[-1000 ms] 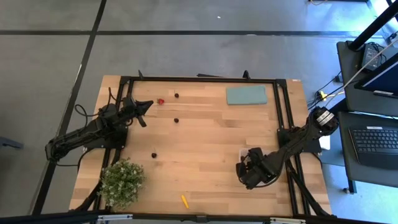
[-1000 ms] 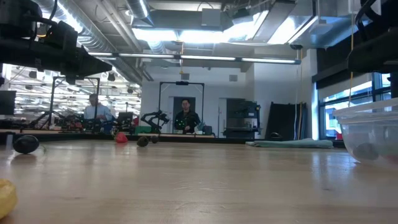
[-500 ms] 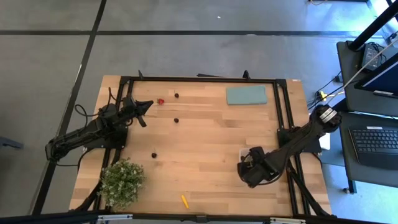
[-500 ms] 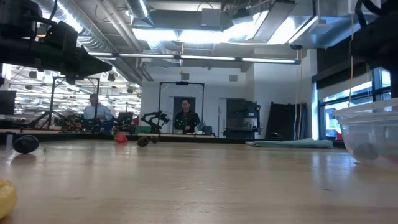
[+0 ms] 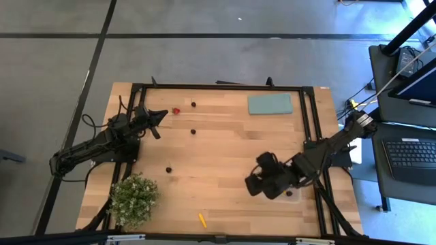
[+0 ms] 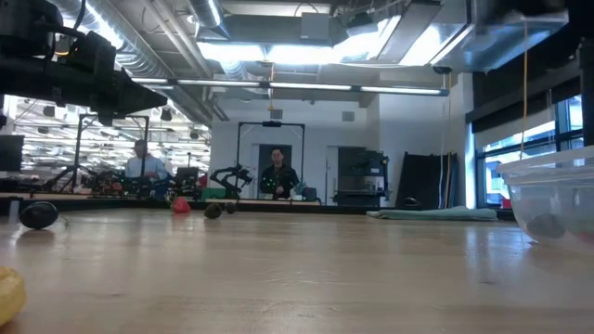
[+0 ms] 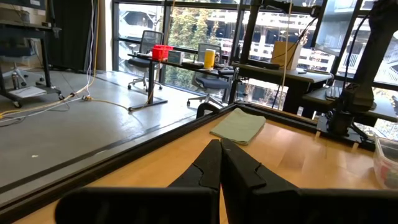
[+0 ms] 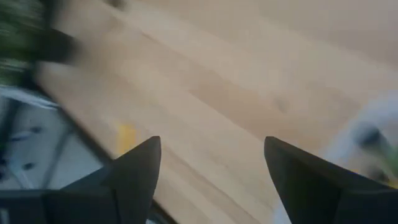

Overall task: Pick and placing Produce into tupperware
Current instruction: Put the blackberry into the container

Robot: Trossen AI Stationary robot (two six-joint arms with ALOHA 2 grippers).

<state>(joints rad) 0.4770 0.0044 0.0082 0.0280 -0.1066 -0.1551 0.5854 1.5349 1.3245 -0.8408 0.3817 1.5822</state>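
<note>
Since a second ago, the right gripper (image 5: 253, 184) has been moved away from the tupperware (image 5: 291, 194) toward the middle of the table (image 5: 225, 136), and its fingers have been opened wide. Nothing is held between them now. In the right wrist view the two dark fingers (image 8: 134, 171) are seen far apart, with bare wood between them. A blurry yellow bit, likely the carrot-like stick (image 8: 127, 135), is seen past one finger, and a blurry pale shape, likely the clear box, is seen at the edge by the other finger.

Most of the tupperware is hidden under the right arm in the high view; only a small part is seen beside the arm, near the table's right side. In the low view the tupperware (image 6: 549, 199) is seen at the right, with a dark round piece (image 6: 546, 224) inside it.

Other produce is left on the wood. A red berry (image 5: 176, 110) and a dark piece (image 5: 193, 105) are seen near the far edge. Another dark piece (image 5: 193, 131) is found farther in, and one more (image 5: 168, 169) is near the potted plant (image 5: 133, 199). The carrot-like stick (image 5: 201, 219) is close to the near edge.

The left gripper (image 5: 159, 114) is kept where it was, beside the red berry but not touching it. Its fingers (image 7: 217, 165) are pressed together with nothing between them. A teal-grey slab (image 5: 270, 104) is lying flat at the far right of the table.
</note>
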